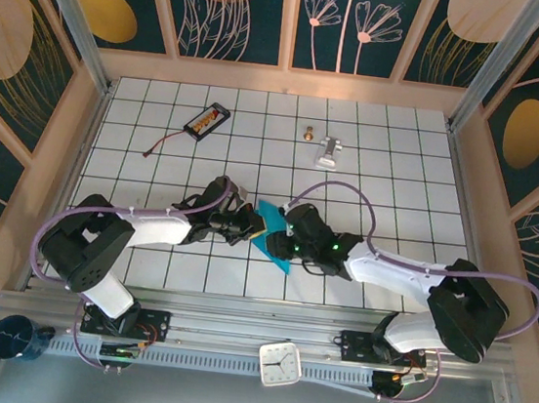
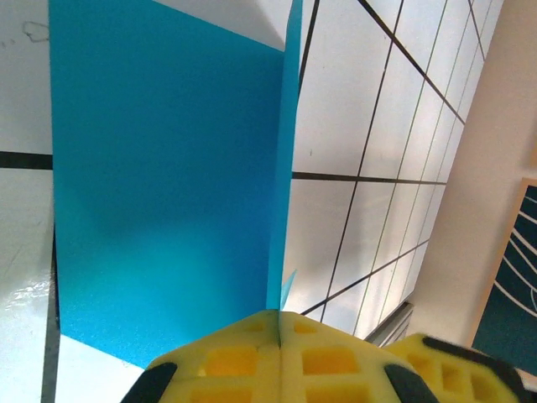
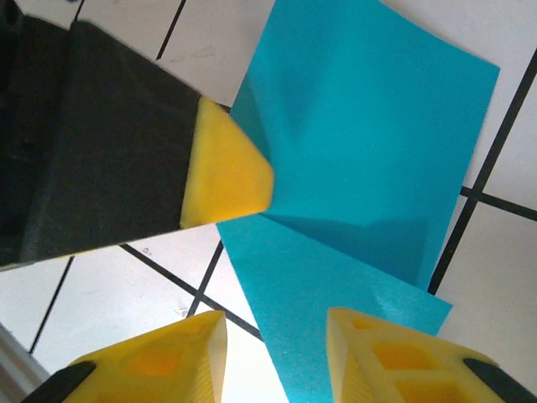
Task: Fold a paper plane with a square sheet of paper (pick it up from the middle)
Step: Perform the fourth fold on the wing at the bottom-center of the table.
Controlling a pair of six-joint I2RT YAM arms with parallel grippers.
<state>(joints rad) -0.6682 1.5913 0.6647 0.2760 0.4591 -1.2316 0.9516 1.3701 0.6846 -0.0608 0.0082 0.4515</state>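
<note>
The blue sheet of paper (image 1: pixel 274 246) is seen near the middle of the white tiled table (image 1: pixel 400 178), right between the two grippers. It is bent along a fold. One part is laid flat on the tiles, and another part is stood up along a sharp crease.

The crease is pinched by the left gripper (image 2: pixel 279 329). Its yellow fingers (image 2: pixel 226 361) are pressed tight together, with the thin edge of the paper caught in between. From the right wrist, one yellow tip of that gripper is seen touching the paper at the fold.

The right gripper (image 3: pixel 275 327) is held just by one edge of the paper. Its two yellow fingers are spread apart, and the flat paper is seen in the gap between them. Nothing is pinched by it. It cannot be told if its fingers touch the paper.

Farther back on the table, a black battery pack (image 1: pixel 208 120) with a red wire is laid. A small silver metal piece (image 1: pixel 330 150) is set well apart from it. A white clock (image 1: pixel 280 363) is laid on the rail between the arm bases.
</note>
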